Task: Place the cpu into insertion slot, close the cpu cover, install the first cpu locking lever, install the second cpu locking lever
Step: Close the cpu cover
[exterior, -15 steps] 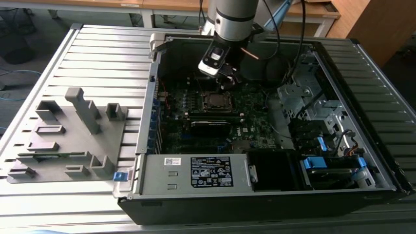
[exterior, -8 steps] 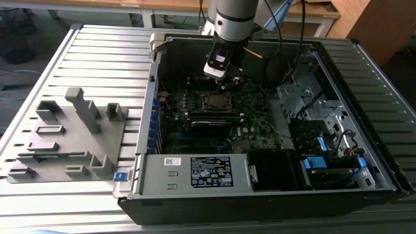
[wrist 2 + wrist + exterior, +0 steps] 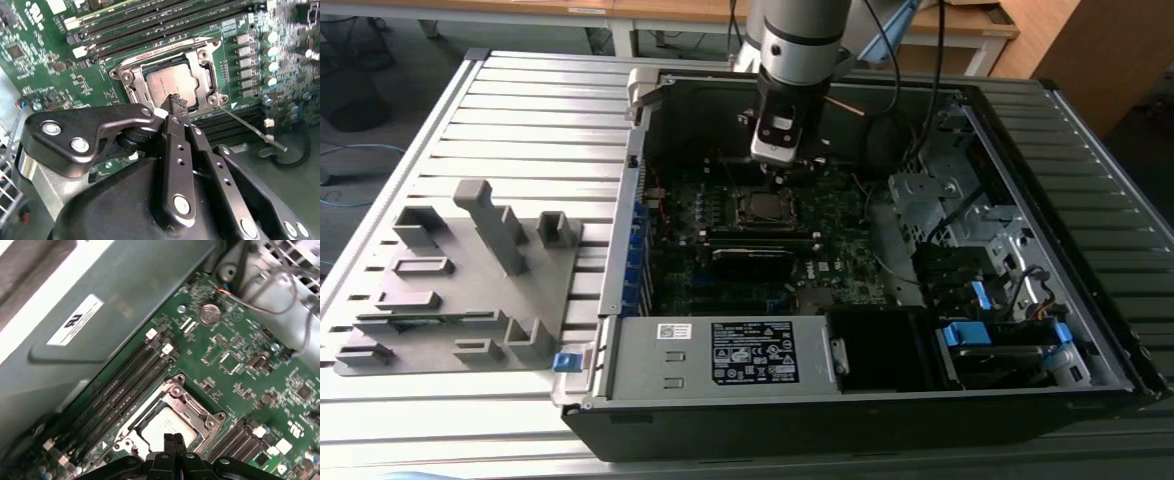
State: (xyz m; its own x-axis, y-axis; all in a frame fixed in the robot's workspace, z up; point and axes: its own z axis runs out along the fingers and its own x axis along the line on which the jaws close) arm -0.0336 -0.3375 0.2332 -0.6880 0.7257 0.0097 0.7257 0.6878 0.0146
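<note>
The cpu (image 3: 165, 82) lies flat in its socket on the green motherboard (image 3: 45, 75), its dull silver top showing. The cpu cover (image 3: 207, 75), a silvery frame, lies down around it. One thin wire locking lever (image 3: 252, 129) sticks out free from the socket corner, away from the board. My gripper (image 3: 176, 102) is shut with nothing in it, its tips just above the cpu's edge. In the first wrist view the gripper (image 3: 173, 440) hovers over the cpu (image 3: 162, 430) and cover (image 3: 192, 407). In the exterior view the gripper (image 3: 782, 176) hangs over the socket (image 3: 763, 206).
The open computer case (image 3: 854, 400) lies on a slatted table. Memory slots (image 3: 150, 20) run beside the socket. A black card (image 3: 754, 262), a power supply box (image 3: 720, 355), drive bays (image 3: 987, 230) and cables crowd the case. A grey fixture (image 3: 454, 270) sits at the exterior view's left.
</note>
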